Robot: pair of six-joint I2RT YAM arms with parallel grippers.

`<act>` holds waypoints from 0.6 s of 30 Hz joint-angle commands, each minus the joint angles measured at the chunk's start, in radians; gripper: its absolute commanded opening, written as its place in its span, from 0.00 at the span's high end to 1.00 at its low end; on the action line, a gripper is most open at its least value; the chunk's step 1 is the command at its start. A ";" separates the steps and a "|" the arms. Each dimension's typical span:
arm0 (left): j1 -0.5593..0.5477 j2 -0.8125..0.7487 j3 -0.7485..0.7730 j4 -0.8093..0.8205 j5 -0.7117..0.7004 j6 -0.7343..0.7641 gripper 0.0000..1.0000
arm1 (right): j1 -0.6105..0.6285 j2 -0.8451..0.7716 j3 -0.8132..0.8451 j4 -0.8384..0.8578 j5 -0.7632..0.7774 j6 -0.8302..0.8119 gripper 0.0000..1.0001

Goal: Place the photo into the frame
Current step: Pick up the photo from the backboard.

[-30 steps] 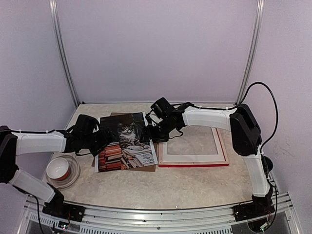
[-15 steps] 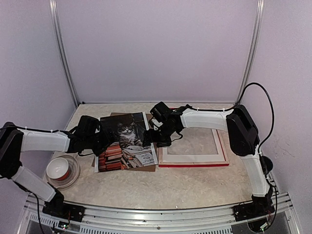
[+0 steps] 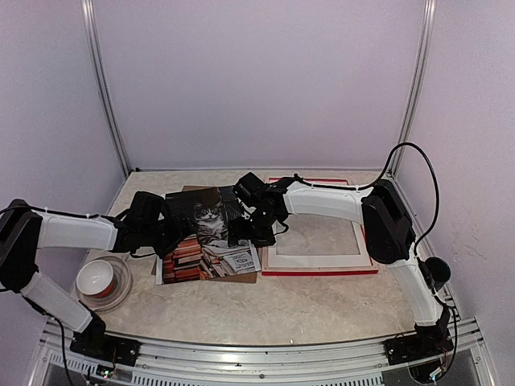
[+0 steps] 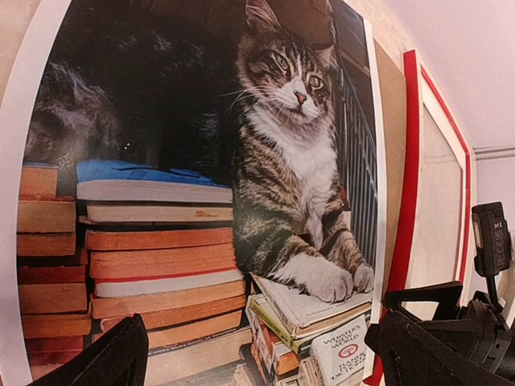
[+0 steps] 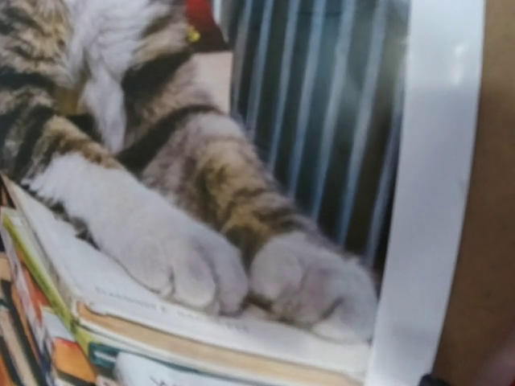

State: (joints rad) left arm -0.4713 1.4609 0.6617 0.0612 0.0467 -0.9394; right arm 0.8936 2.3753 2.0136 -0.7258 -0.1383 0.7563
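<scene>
Closing your wide-open left gripper point(image 4: 267, 351) carelessly could crease the cat photo point(image 4: 201, 161); the right gripper point(image 3: 261, 230) at that photo's right edge hides its jaws

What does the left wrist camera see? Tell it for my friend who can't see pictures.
A big photo of a stripy cat resting its paws on stacked books fills nearly the whole view. A strip of brown board and the red frame show along its right side. The left hand has its two dark fingers wide apart at the bottom.
</scene>
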 commanded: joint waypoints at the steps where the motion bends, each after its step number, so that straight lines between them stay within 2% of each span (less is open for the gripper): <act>1: 0.006 0.012 -0.008 0.025 -0.014 0.005 0.01 | 0.025 0.012 0.034 -0.097 0.083 0.061 0.13; 9: 0.007 0.004 -0.019 0.034 -0.025 0.020 0.01 | 0.040 -0.001 0.032 -0.132 0.128 0.096 0.10; 18: 0.007 0.006 -0.047 0.089 0.007 0.009 0.01 | 0.072 0.026 0.059 -0.156 0.112 0.114 0.09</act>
State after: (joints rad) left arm -0.4713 1.4647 0.6277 0.1024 0.0422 -0.9363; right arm 0.9409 2.3802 2.0377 -0.8337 -0.0380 0.8467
